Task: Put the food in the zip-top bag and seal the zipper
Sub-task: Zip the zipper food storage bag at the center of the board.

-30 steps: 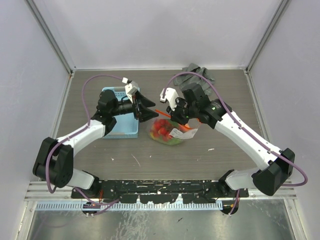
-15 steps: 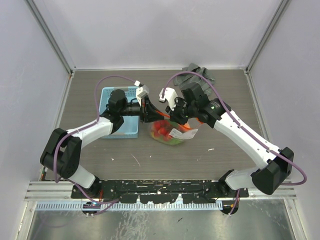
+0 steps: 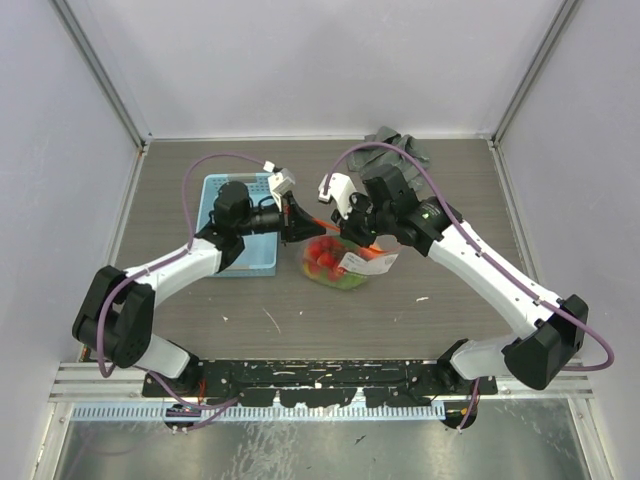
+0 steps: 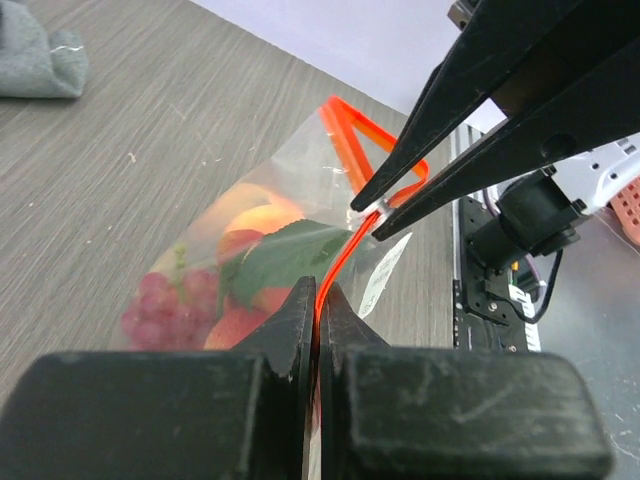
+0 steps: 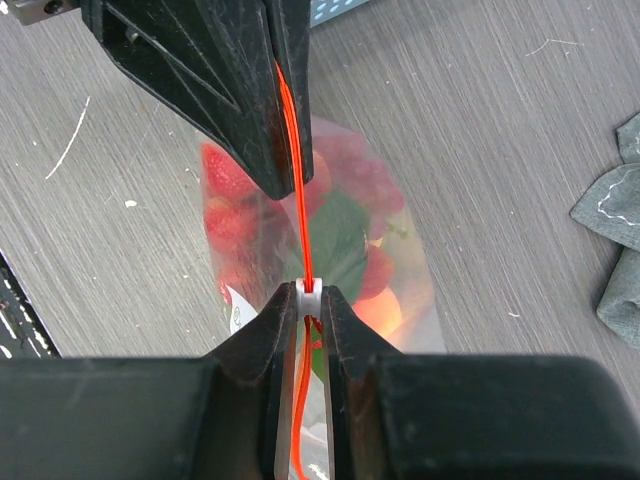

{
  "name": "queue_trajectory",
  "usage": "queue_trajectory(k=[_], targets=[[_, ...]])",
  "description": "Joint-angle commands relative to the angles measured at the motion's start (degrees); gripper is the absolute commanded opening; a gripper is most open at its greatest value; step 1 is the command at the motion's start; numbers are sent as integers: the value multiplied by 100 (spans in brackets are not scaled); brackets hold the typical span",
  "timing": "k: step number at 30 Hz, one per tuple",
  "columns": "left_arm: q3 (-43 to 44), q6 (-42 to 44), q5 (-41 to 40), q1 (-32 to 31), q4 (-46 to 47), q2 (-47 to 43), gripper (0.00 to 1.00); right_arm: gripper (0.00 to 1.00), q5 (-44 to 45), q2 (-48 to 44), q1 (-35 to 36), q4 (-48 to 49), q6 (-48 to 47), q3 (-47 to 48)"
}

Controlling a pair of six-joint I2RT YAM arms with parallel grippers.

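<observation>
The clear zip-top bag [image 3: 335, 262] lies mid-table with the food inside: strawberries [image 5: 225, 175], a peach [image 4: 262, 220] and purple grapes [image 4: 160, 300]. Its red-orange zipper [image 4: 345, 255] is lifted and stretched between both grippers. My left gripper [image 4: 318, 290] is shut on the zipper strip at the bag's left end [image 3: 300, 222]. My right gripper [image 5: 310, 292] is shut on the small white slider [image 5: 310, 286] further along the strip [image 3: 352, 235]. Beyond the slider the strip loops open [image 4: 385, 145]; between the grippers it runs as one line.
A light blue basket [image 3: 258, 262] stands just left of the bag, under the left forearm. A grey cloth [image 3: 398, 148] lies bunched at the back wall, right of centre. Bare wood-grain tabletop lies in front of the bag.
The left gripper closed on the zipper strip. The right gripper kept its grip on the slider.
</observation>
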Motion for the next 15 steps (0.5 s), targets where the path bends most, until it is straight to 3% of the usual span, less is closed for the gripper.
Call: queue_trajectory(k=[1,15], targets=[[-128,109,-1036,179,7,-402,0,1,439,-397,-29,-243,66,21],[-359,-113,-1710,316,82,-509,0,1,1203,-619,-34,-592,337,-256]])
